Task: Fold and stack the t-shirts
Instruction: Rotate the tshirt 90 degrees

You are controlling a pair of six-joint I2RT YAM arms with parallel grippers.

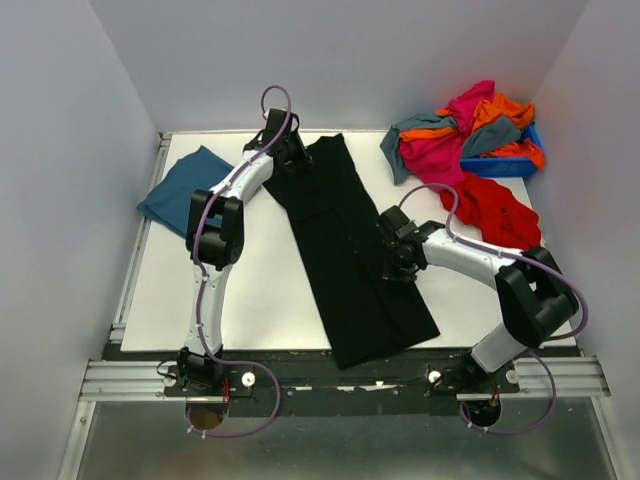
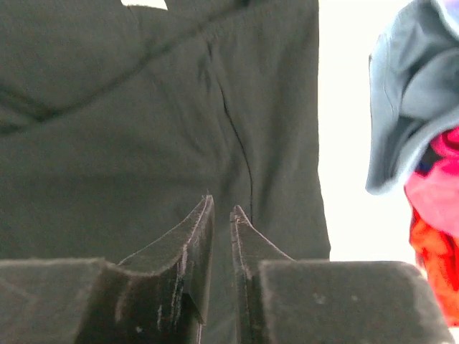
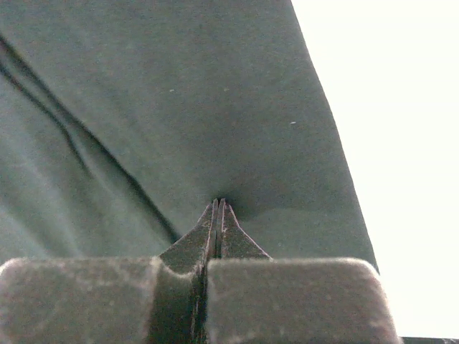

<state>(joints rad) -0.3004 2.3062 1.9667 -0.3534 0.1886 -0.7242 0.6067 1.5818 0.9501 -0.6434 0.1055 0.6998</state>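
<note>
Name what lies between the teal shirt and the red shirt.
Top view: the left arm, then the black t-shirt, with the right gripper pinching it.

The right gripper [image 3: 219, 206] has its two fingers [image 3: 190, 251] pressed flat together, no gap showing between them, and the tips nip a small bit of the dark shirt [image 3: 179, 100]. The cloth dimples and shadows right at the tips. The shirt fills the left and middle of the view, smooth over most of it. Two long creases run slantwise down its left part toward the fingers. Its right edge runs straight from the top down to the lower right. Past that edge lies bare white bench [image 3: 401, 143], washed out by glare.
</note>
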